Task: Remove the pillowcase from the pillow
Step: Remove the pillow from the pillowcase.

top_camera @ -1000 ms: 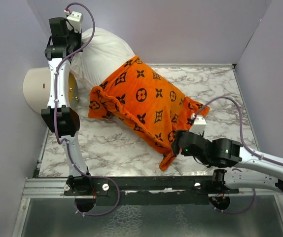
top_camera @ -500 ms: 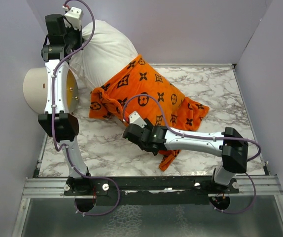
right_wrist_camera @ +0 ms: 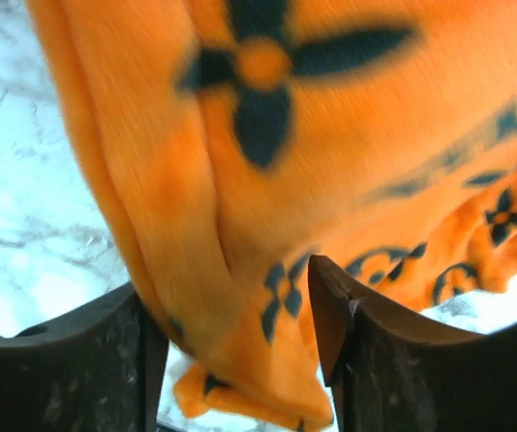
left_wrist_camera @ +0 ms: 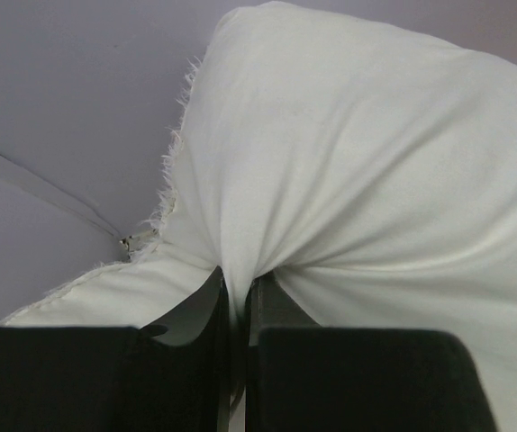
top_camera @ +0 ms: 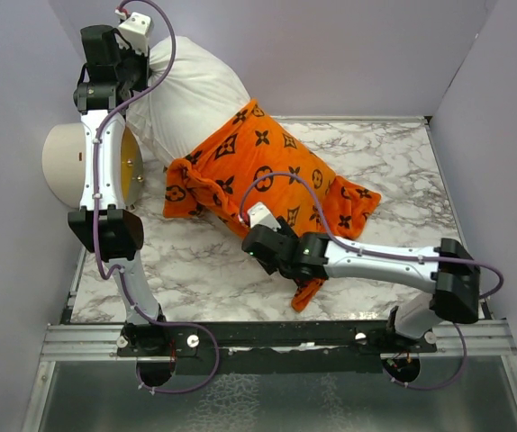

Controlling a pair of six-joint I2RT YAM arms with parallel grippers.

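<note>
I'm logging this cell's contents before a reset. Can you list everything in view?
pillowcase: one, orange with black motifs, mid-table, covering the pillow's near end
pillow: one, white, far left, its far end bare
cylinder: one, cream with an orange-gold face, left table edge
table: one, white-grey marble, under everything
walls: three, lilac, at the left, far and right sides
rail: one, silver, near edge
left gripper: one, black, shut on the pillow's bare end
right gripper: one, black, open around a fold of the pillowcase
</note>
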